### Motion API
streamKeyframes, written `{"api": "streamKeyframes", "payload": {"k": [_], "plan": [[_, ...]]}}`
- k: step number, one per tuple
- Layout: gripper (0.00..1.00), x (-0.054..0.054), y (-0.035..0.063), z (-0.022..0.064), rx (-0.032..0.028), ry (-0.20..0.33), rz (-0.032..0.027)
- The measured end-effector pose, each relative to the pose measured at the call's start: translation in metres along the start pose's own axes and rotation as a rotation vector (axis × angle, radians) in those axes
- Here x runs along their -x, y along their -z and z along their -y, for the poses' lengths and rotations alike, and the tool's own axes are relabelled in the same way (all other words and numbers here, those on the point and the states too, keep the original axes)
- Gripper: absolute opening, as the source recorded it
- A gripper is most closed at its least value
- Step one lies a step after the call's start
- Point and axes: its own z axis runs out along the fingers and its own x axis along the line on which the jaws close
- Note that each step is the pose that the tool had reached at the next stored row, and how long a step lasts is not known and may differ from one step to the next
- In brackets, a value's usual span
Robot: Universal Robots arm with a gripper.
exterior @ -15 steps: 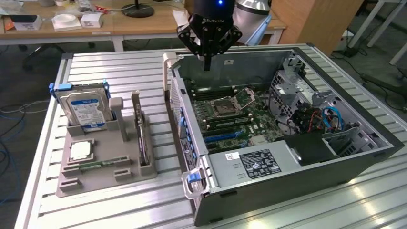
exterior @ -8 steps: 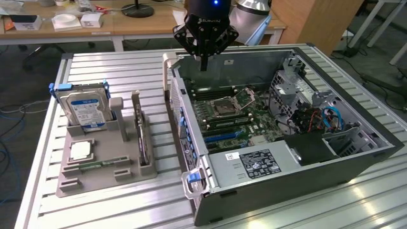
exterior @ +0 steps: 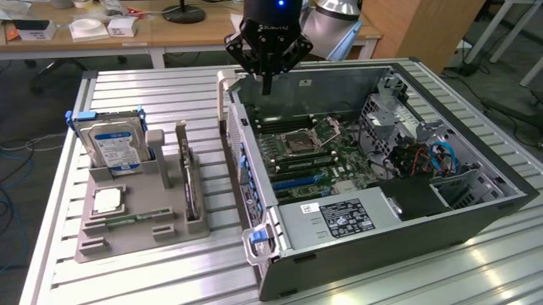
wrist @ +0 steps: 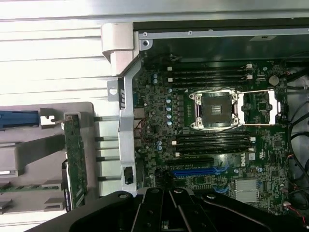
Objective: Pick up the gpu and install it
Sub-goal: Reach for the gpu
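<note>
Gripper [exterior: 266,86] hangs empty with its fingers pressed together above the rear wall of the open PC case [exterior: 382,254], well apart from the gpu [exterior: 191,184], which stands on edge in the grey holder [exterior: 102,244]; risk: closed fingers would strike the thin card's top edge and tip it.

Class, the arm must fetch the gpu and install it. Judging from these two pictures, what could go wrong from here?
The gripper, fingers shut, hangs by the case wall; swinging toward the gpu might clip that wall. The gpu stands on edge in the holder near the hard drive; an off-centre grasp could tilt or jam it.
</note>
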Motion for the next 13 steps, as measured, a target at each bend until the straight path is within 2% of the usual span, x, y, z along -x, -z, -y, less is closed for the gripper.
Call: {"api": "streamKeyframes", "payload": {"k": [13], "plan": [[0.10, -0.012, 0.0003, 0.0009, 0.0000, 0.000, 0.0000]]}}
